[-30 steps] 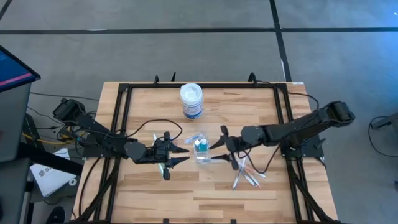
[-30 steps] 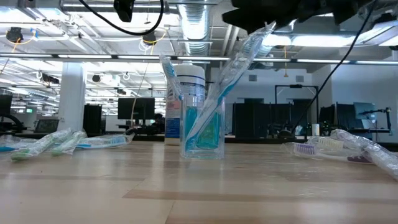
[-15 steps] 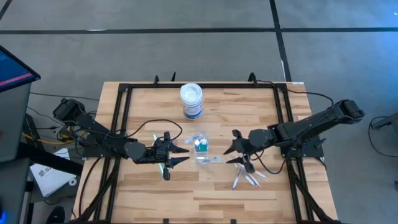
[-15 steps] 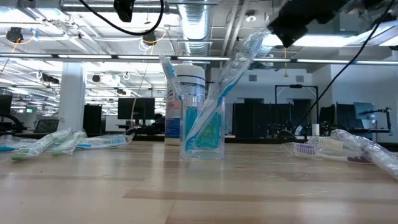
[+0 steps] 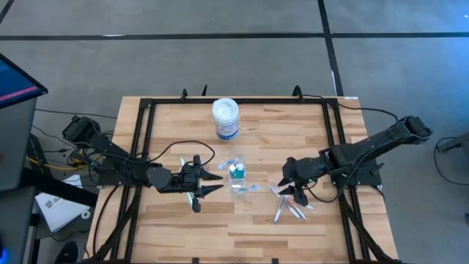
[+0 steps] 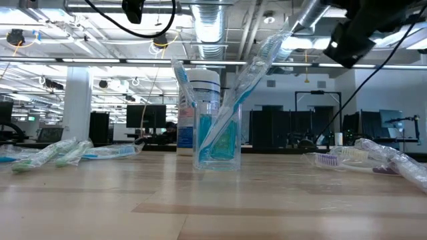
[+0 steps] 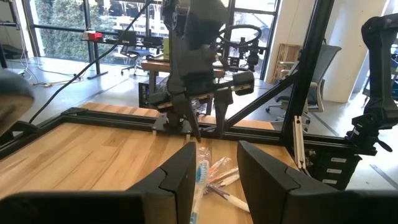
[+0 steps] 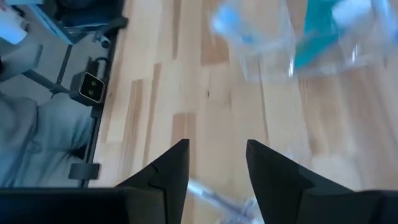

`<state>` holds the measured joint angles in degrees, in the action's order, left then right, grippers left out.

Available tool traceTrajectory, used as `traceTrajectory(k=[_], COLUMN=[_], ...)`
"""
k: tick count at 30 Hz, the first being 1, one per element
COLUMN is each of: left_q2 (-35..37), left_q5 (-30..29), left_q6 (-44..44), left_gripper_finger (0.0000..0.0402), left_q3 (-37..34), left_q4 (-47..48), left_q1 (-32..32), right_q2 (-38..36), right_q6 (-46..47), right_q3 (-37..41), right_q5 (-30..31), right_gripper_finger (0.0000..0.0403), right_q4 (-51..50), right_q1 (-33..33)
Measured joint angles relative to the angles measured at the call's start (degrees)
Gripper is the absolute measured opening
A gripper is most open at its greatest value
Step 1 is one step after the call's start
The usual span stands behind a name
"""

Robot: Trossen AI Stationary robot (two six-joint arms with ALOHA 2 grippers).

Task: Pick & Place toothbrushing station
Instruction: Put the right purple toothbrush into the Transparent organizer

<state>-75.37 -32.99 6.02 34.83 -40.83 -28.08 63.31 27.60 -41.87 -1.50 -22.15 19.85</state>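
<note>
The right gripper (image 5: 287, 189) is held well above the table (image 5: 256, 227), its 2 fingers (image 8: 163, 171) parted with nothing between them. Directly beneath and just beside it, a loose pile of wrapped brushes (image 5: 292, 207) lies flat on the wood; in the low view the same pile (image 6: 373, 159) is seen at the far right. Farther out from this gripper, toward the table's middle, the clear cup (image 5: 237, 176) stands upright. In it, 2 blue-green tubes (image 6: 185, 127) with white caps and 2 wrapped brushes (image 6: 250, 80) are held, one brush leaning out over the rim toward the right arm's side, the other toward the left arm's. Beyond the cup, toward the table's back edge, the white jar (image 5: 226, 119) with a blue label stands well apart.

On the other side of the cup, the left gripper (image 5: 207, 183) is held well above the table, pointing at the cup from near by. Its fingers (image 7: 176, 180) are set apart, and a brush (image 7: 200, 180) is seen in the gap between them in its wrist view; it is not pinched. More wrapped brushes (image 6: 63, 152) lie on the wood on this arm's side in the low view.
</note>
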Motion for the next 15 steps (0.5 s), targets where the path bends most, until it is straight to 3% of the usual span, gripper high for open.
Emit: traceTrajectory(k=[15], left_q2=[0.0], left_q5=[0.0], left_q6=[0.0], left_gripper_finger=[0.0111], left_q3=[0.0], left_q4=[0.0], left_q1=[0.0], right_q2=[0.7], right_q6=[19.9], right_q3=[0.0], right_q5=[2.7], right_gripper_finger=[0.0133], right_q4=[-10.7], right_q1=[3.7])
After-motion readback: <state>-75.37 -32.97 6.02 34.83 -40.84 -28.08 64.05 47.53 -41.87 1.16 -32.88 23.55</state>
